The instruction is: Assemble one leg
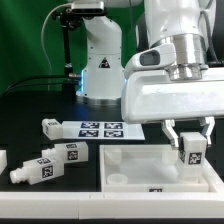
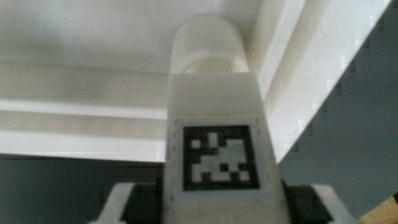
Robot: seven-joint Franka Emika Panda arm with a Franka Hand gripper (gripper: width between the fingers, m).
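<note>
My gripper (image 1: 189,140) is shut on a leg (image 1: 190,151), a short white post with a black-and-white tag, and holds it upright over the right part of the large white tray-like panel (image 1: 140,165). In the wrist view the leg (image 2: 217,110) runs from between my fingers (image 2: 132,202) out over the panel's rim (image 2: 107,95), its far end near a corner of the panel. Other legs lie on the table at the exterior view's left: one (image 1: 66,153) next to the panel, one (image 1: 34,169) farther left, one (image 1: 49,125) behind.
The marker board (image 1: 100,128) lies flat behind the panel. The white robot base (image 1: 100,60) stands at the back. Another white part (image 1: 3,160) shows at the left edge. The table is black.
</note>
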